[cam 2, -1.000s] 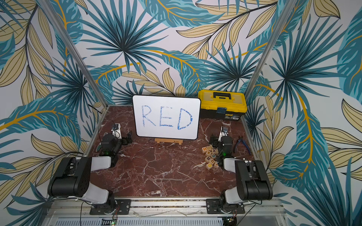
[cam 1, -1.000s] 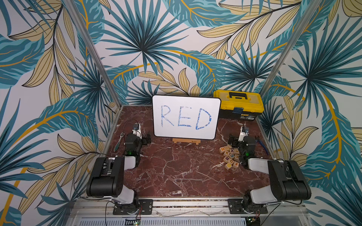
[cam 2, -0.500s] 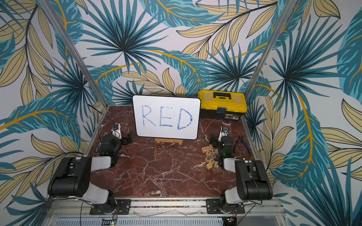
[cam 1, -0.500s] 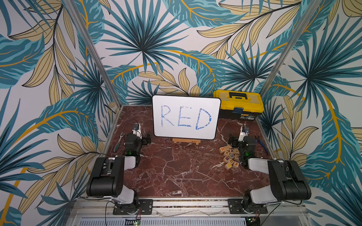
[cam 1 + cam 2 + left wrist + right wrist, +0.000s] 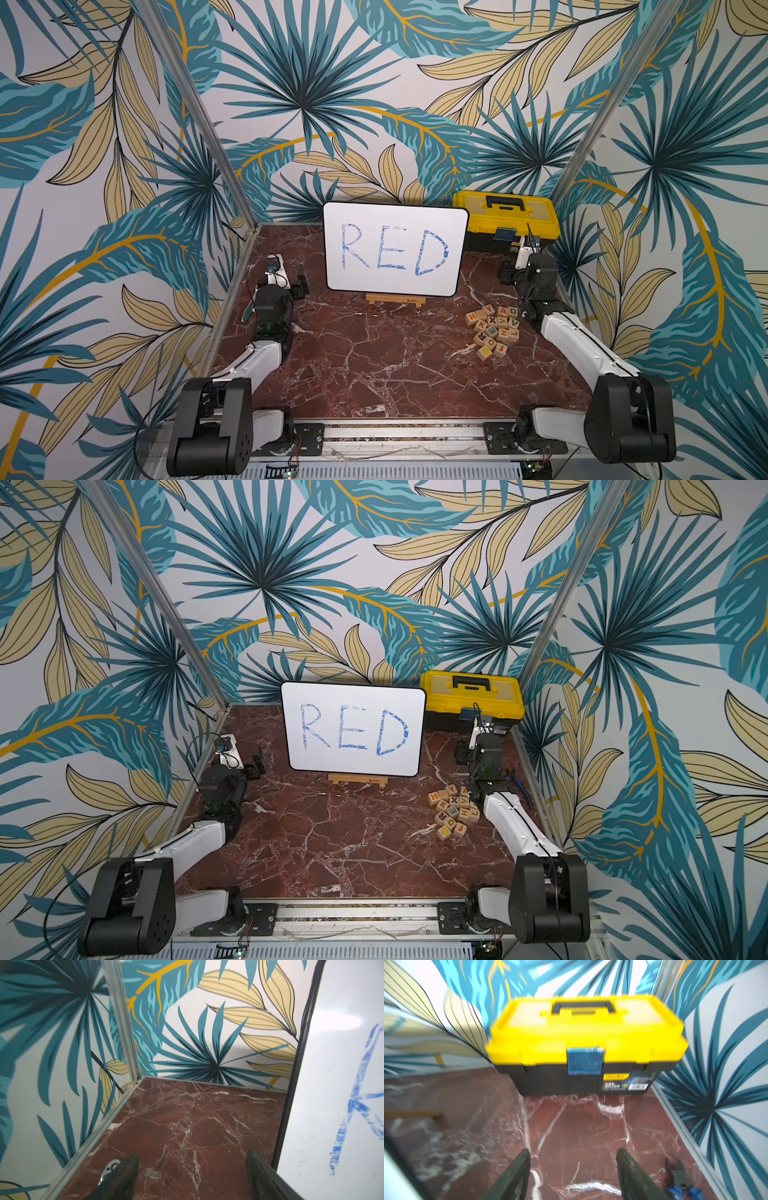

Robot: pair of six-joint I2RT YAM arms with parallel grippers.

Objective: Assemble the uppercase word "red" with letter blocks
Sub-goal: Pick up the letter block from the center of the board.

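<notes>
Bimanual cell with a red marble table (image 5: 374, 365), seen in both top views and in the two wrist views.

**Task objects.** The letter blocks (image 5: 492, 330) lie in one loose cluster near the table's right edge, just beside the right arm's forearm and well apart from both grippers. Within the cluster, the D block (image 5: 513, 311) sits on the side nearest the back edge and the E block (image 5: 493, 331) sits near the middle. Most other faces are too small to read with certainty. The blocks are packed at mixed angles, and the uppercase word "red" is not yet set out in a row.

**Left gripper** (image 5: 191, 1153). It is positioned near the table's back left corner, beside the whiteboard (image 5: 395, 232). Its jaws stand apart, with only bare marble between them.

**Right gripper** (image 5: 573, 1150). It is positioned near the back right corner and faces the yellow toolbox (image 5: 505, 212). Its jaws stand apart and nothing is between them. This wrist view is blurred.

**Other items.** The whiteboard bears a blue handwritten "RED". It leans on a small wooden easel (image 5: 395, 300) at the middle of the back edge. The toolbox is closed and occupies the back right corner. Blue-handled pliers (image 5: 679, 1176) lie on the marble along the right edge, near the right gripper.
</notes>
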